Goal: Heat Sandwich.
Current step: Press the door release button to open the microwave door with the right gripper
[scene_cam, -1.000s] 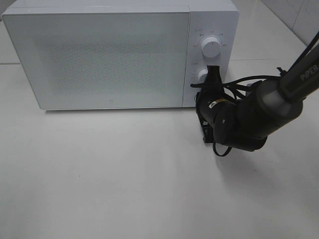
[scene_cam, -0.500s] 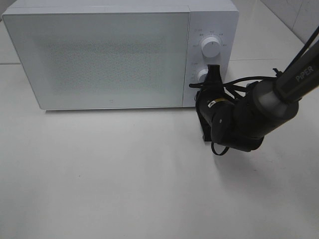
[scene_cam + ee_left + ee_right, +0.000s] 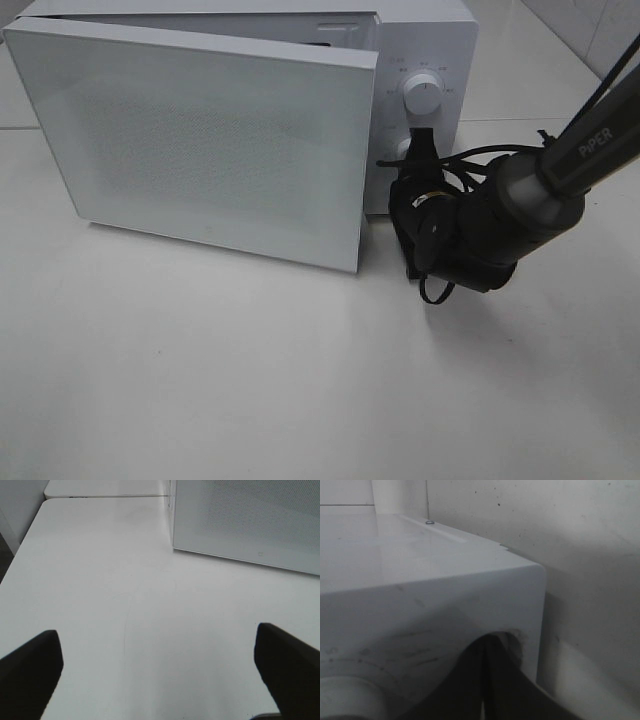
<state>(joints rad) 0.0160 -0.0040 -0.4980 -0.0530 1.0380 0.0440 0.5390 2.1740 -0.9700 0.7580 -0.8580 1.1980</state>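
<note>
With the sandwich nowhere in view, the right gripper [image 3: 422,138], pinched shut against the microwave [image 3: 440,60]'s lower knob [image 3: 404,151], sits just beside the ajar door [image 3: 210,140]'s free edge, nearer than the wide-open left gripper [image 3: 159,676] off its hinge side.

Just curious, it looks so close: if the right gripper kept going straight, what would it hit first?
The microwave's control panel, at its lower knob; the shut gripper seems to be touching it.
</note>
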